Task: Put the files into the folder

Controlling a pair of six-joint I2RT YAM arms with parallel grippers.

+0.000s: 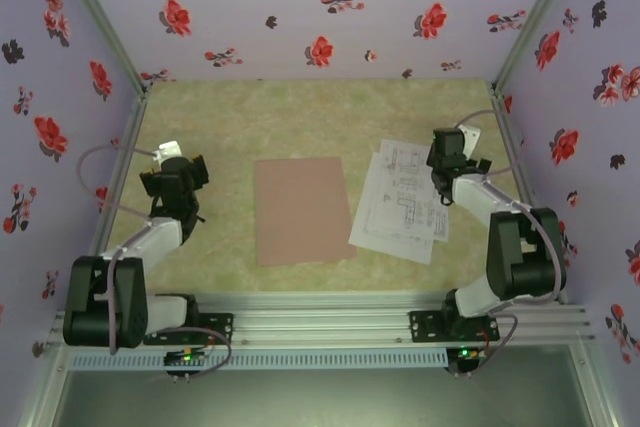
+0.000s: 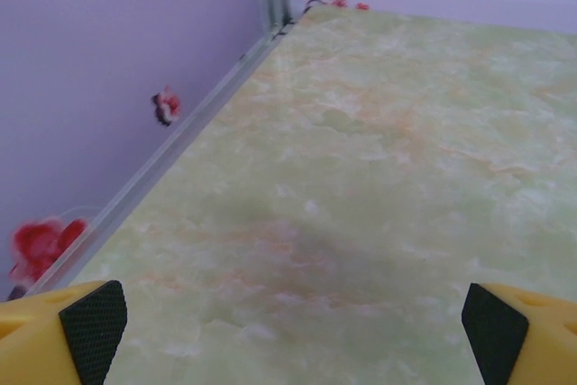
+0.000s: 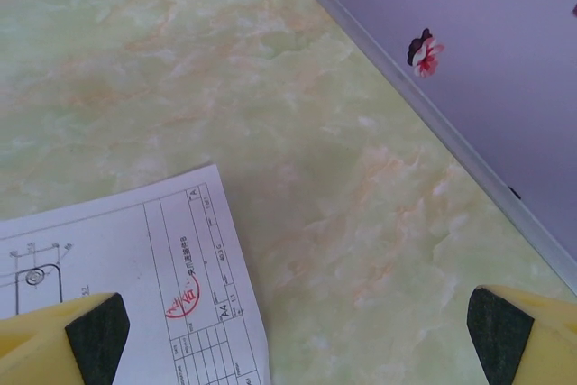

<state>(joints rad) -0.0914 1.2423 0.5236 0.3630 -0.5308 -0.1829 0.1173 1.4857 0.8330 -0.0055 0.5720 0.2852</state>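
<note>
1. Rail [image 1: 320, 319], near edge: both arm bases bolted on, L arm at left, R arm at right.
2. Left gripper [image 2: 290, 335]: jaws at full spread, nothing btwn them. Yellow fingers w/ black pads [image 2: 90, 331] sit over bare table [image 2: 361, 178], near the L wall and well apart from the folder.
3. Right gripper [image 3: 293, 331]: jaws likewise wide, holding nothing. It hangs over the far-R edge of the files; one printed corner lies just beside one pad in the wrist view.
4. Folder [image 1: 303, 210]: pinkish-brown, flat, shut, mid-table btwn the arms.
5. Files [image 1: 400, 202]: small fanned stack of white drawing sheets, just R of the folder. Their near-L corner meets the folder's R edge; touching or overlapping, I can't tell.
6. Walls [image 1: 320, 7]: lilac w/ red flowers, at back & sides.

Step, as I read it: the very start, w/ nothing grasped and no sheet inside.

Next move, my call: the cover has to come up first, prob. w/ the L arm catching a thin edge lying flat on the table. The R arm then has to pinch or slide the sheets w/o scattering them.
</note>
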